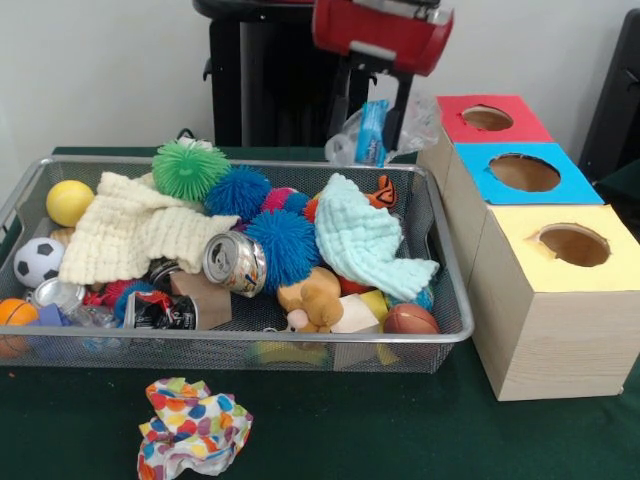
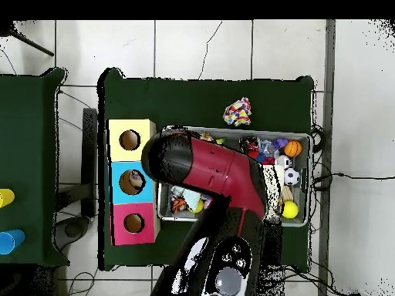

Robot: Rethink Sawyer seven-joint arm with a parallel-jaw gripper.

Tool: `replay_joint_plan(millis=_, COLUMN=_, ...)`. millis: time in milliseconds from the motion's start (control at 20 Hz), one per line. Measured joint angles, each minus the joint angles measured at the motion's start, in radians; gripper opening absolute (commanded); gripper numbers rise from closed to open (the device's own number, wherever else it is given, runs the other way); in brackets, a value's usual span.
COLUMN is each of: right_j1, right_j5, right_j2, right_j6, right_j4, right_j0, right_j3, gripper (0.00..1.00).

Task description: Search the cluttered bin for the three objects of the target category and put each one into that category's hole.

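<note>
Dark green cloth covers the table (image 1: 330, 430), and nearest the camera on it lies a crumpled polka-dot wrapper (image 1: 193, 424), outside the bin and so out of the search. Behind it sits the wire mesh bin (image 1: 250, 345), its low walls keeping a jumble together: a dented drink can (image 1: 234, 263) on its side, a flattened black can (image 1: 160, 312), a soccer ball (image 1: 37, 261), a yellow ball (image 1: 69, 202), a small football (image 1: 410, 320), cream (image 1: 130, 232) and mint (image 1: 365, 240) cloths draped over the heap, and blue (image 1: 283, 243) and green (image 1: 190, 168) spiky balls toward the back. To the side stand three boxes in a row, yellow-topped (image 1: 560, 250) nearest, then blue-topped (image 1: 525, 175), then red-topped (image 1: 490, 120), each with a round hole facing up so things can be dropped in.

Farthest back, the gripper (image 1: 385, 130) hangs just beyond the bin's rear rim, clamped on a crinkled clear plastic bottle with a blue label (image 1: 372, 132). It is lifted clear of the clutter and beside the boxes, apparently on its way to one of the holes; which hole suits it I cannot tell.
</note>
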Motion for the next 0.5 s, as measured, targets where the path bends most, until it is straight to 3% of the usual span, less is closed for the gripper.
replay_joint_plan(millis=500, right_j1=-0.055, right_j5=0.022, right_j2=-0.020, right_j6=0.127, right_j4=0.072, right_j0=0.058, right_j3=0.095, gripper=0.00)
